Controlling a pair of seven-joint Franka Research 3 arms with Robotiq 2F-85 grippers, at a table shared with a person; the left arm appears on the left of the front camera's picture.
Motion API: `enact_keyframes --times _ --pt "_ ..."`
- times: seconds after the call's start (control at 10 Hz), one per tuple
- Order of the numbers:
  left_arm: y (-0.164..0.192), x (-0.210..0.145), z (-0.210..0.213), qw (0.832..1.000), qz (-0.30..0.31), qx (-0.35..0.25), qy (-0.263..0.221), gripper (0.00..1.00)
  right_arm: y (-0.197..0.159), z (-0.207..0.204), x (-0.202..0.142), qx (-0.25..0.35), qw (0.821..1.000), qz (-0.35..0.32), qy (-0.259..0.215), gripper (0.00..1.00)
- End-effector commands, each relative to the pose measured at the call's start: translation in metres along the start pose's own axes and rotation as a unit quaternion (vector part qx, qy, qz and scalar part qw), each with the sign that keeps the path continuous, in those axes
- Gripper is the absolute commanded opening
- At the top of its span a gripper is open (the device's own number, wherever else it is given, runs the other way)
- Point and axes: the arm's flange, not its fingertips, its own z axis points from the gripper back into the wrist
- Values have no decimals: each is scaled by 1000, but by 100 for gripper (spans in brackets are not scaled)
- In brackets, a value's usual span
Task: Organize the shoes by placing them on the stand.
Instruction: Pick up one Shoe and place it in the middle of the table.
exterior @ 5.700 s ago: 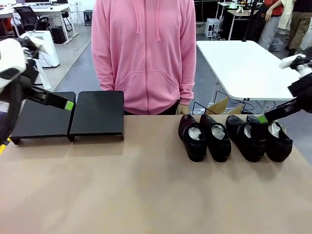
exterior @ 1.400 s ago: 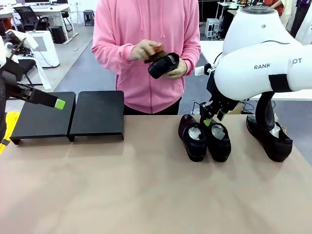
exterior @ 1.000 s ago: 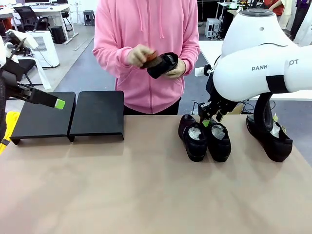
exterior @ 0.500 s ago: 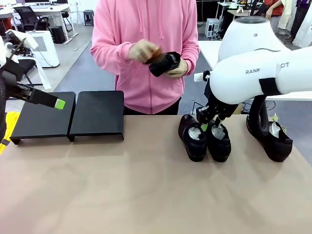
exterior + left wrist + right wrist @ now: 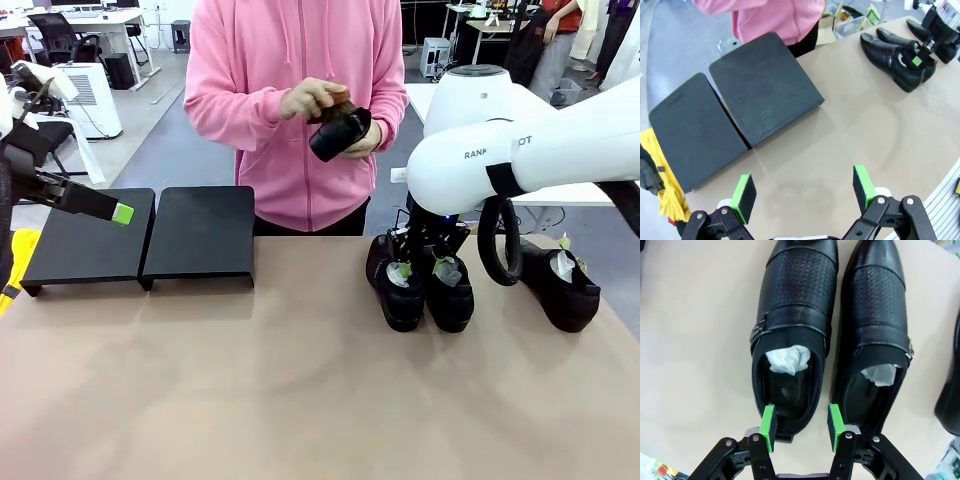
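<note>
Right wrist view: white crumpled paper (image 5: 787,360) inside two black shoes (image 5: 797,290)

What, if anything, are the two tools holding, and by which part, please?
Nothing. The left tool hangs open above the table; the right tool stands partly open at the heels of two shoes.

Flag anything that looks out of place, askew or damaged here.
One shoe is off the table, held at chest height in the person's hands with a small brown object against it. The other shoes stand upright on the table; nothing looks spilled or damaged.
</note>
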Motion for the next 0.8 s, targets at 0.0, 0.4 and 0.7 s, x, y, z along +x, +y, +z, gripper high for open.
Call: enact_keyframes --times 0.0,0.4,0.7 --pt "3 -1 1 1000 -5 -2 1 100 2 -5 15 0 999 -41 6 56" --pt "3 -1 1 1000 -5 -2 1 100 2 -28 18 18 997 -76 11 56" --pt "3 -1 1 1000 -5 -2 1 100 3 -40 19 9 996 -86 22 56"
